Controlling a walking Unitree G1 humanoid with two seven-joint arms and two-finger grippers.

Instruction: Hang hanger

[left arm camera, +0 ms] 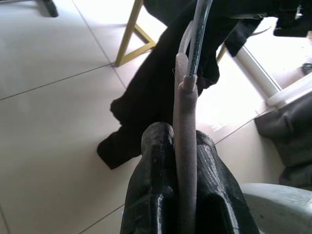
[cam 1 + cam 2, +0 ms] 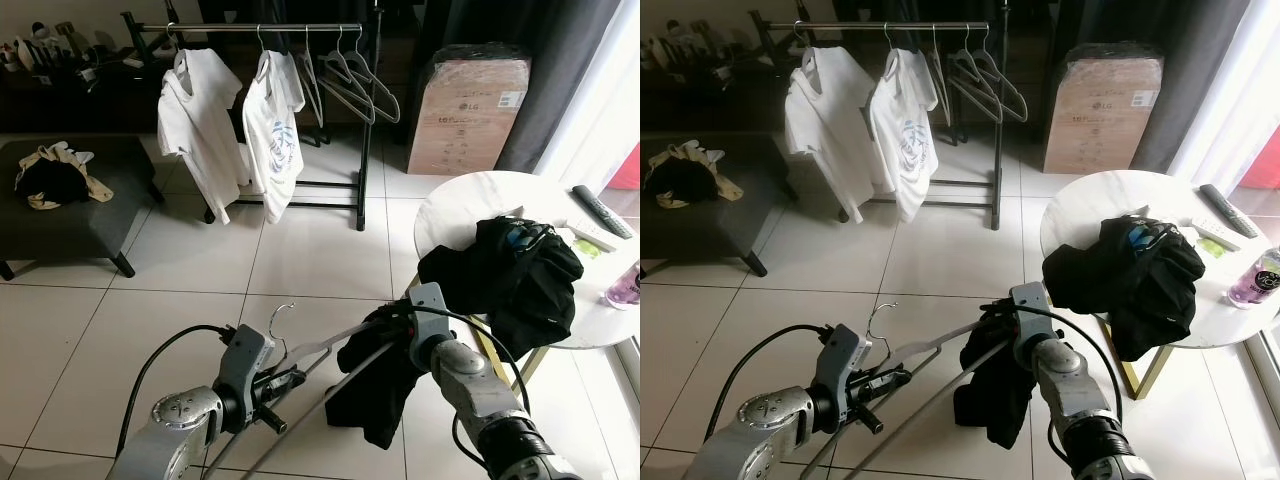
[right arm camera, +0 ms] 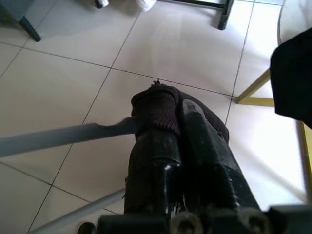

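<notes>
**A:** Where is your hanger right now?

**B:** You have the grey hanger point(image 2: 318, 350) low in the middle of the left eye frame, held between both arms above the tiled floor point(image 2: 300, 250). Your left gripper point(image 2: 283, 381) sits at the lower left of centre, and in its wrist view the two black fingers point(image 1: 158, 185) are pressed against either side of the hanger's padded grey bar, so that hand is clamped on it. The thin wire hook curls up just above that gripper.

**A:** And your right hand?

**B:** Your right gripper point(image 3: 168, 122) is at the lower centre-right, with its fingers closed together on the dark garment point(image 2: 375, 385) where it wraps the end of the hanger arm. The cloth droops from there toward the bottom of the frame.

**A:** What do you have farther out?

**B:** The clothes rack point(image 2: 362, 150) stands at the upper middle, well apart from the hanger. Two white T-shirts point(image 2: 195, 120) hang on its left half and several empty grey hangers point(image 2: 350, 80) on its right. A round white table point(image 2: 460, 205) at the right edge carries a heap of black clothing point(image 2: 520, 275) that hangs over its rim. A dark ottoman point(image 2: 70, 225) with crumpled clothes on it sits at the left, and a cardboard box point(image 2: 465, 110) stands at the upper right.
</notes>
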